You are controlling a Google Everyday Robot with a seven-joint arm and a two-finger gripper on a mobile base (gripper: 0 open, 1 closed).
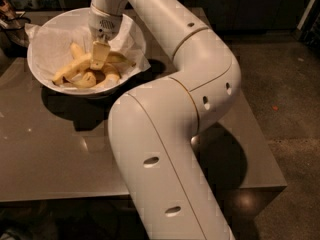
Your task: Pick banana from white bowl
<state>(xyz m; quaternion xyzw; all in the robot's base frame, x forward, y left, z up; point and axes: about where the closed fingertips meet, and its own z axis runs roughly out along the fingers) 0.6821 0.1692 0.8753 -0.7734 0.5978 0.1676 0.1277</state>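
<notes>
Camera view, gripper (99, 63) inside white bowl (47, 39)

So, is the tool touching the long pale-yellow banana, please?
Cannot tell: in the camera view, the tool inside the round white bowl overlaps the banana, hiding contact.

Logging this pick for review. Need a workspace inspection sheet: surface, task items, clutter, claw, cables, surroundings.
Surface: glossy grey-brown table, with the arm's shadow across it.
Job's things: white bowl at the table's far corner, picture left, lined with crumpled white paper; banana lies inside it among shorter bananas.
Clutter: dark objects beyond the bowl at the picture's left edge, too dim to identify.
Grippers: claw is down inside the bowl, right over the bananas; contact cannot be told.
Cables: nothing seen.
Surroundings: dark floor with a small orange speck.
</notes>
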